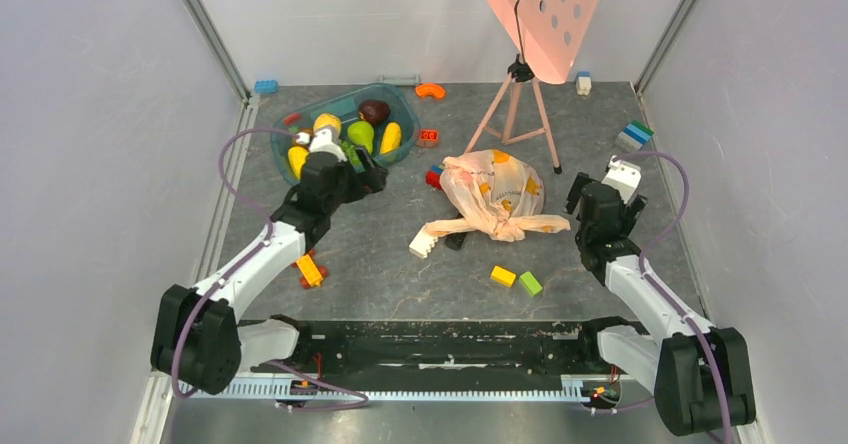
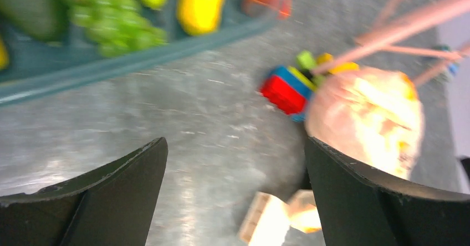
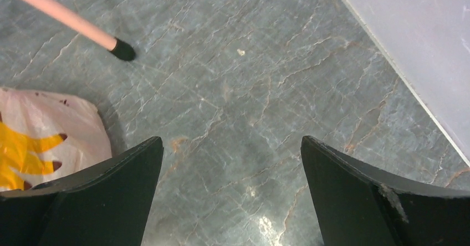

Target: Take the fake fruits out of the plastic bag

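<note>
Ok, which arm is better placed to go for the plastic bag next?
Probably right. The right claw, open, sits just beside the plastic bag; the left claw, also open, is farther off by the teal tub.

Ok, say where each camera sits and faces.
Top external: above, behind the bases, facing down at the table; left arm, right arm show.
Left wrist: on left arm, facing the plastic bag; open left end effector showing.
Right wrist: on right arm, facing down at table; open right end effector showing.
Shared: all show the bag.
</note>
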Controlling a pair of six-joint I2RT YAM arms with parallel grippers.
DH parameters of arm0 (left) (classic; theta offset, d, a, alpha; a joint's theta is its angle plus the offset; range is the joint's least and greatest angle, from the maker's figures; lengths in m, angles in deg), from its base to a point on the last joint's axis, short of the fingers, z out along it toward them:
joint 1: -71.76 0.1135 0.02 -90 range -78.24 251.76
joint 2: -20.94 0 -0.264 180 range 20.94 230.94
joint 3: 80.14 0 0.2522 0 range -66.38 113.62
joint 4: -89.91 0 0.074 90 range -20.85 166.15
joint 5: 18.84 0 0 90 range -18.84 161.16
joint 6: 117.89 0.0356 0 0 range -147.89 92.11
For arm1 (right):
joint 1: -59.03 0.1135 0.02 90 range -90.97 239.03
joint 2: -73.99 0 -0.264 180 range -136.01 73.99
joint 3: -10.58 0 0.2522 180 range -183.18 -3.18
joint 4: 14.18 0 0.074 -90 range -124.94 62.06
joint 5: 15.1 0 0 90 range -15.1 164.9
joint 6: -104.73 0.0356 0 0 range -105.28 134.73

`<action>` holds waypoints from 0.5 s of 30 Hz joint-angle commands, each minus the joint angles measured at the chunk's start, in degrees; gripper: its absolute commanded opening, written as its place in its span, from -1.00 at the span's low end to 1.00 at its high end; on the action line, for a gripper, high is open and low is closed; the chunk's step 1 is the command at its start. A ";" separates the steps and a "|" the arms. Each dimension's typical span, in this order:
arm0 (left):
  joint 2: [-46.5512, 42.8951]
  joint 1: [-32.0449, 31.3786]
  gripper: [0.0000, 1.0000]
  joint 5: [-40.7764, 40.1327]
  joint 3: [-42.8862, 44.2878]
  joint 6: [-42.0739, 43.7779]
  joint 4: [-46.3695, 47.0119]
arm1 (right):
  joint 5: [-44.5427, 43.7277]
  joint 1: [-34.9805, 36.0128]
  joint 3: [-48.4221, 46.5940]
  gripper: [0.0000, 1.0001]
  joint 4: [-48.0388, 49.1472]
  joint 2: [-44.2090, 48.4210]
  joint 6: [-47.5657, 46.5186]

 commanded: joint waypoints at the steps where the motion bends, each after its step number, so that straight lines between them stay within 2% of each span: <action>1: -1.23 -8.60 0.99 -0.85 5.72 -7.78 -1.33 | 4.25 0.13 -1.99 0.97 -4.95 3.56 0.94; 7: 6.52 -19.82 0.99 -4.77 10.33 -12.33 1.17 | 8.45 0.19 -0.58 0.97 -6.26 10.88 2.82; 15: 17.41 -32.57 0.94 -10.23 18.13 -17.28 -0.71 | 8.09 0.15 -1.89 0.98 -12.32 15.05 3.43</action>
